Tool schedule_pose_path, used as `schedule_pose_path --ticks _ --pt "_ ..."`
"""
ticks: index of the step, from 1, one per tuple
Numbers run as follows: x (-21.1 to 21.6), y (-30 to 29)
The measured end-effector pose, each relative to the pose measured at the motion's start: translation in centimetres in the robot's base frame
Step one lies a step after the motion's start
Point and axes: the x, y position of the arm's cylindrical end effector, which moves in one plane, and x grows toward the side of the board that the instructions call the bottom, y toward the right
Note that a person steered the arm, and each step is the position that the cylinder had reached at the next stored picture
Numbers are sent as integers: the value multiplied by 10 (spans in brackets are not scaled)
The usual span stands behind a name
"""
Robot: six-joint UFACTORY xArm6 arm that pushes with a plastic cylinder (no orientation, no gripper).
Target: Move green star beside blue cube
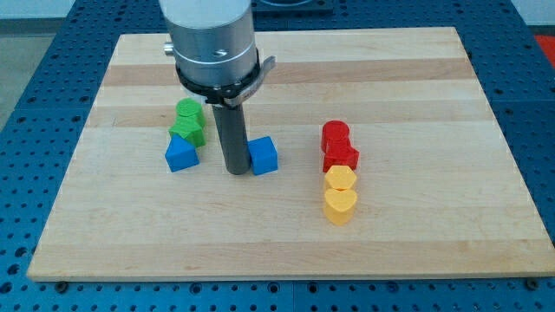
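The blue cube (263, 155) sits near the board's middle. My tip (236, 171) stands right at its left side, touching or nearly touching it. The green star (190, 131) lies to the tip's left, with a green round block (187, 110) right above it and a blue triangular block (181, 154) right below it. These three form a tight column. The green star is apart from the blue cube, with the rod between them.
At the right of the middle stands a column of a red round block (335, 135), a red star (341, 158), a yellow hexagon (341, 178) and a yellow heart (340, 206). The wooden board (451, 234) lies on a blue table.
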Motion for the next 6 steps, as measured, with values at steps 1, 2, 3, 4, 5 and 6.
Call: schedule_pose_path --ticks 1,2,3,4,5,6 --pt "21 -38" --pt "42 -100" --pt "0 -150" --pt "-60 -138" --pt "-65 -84" --pt "-53 -47"
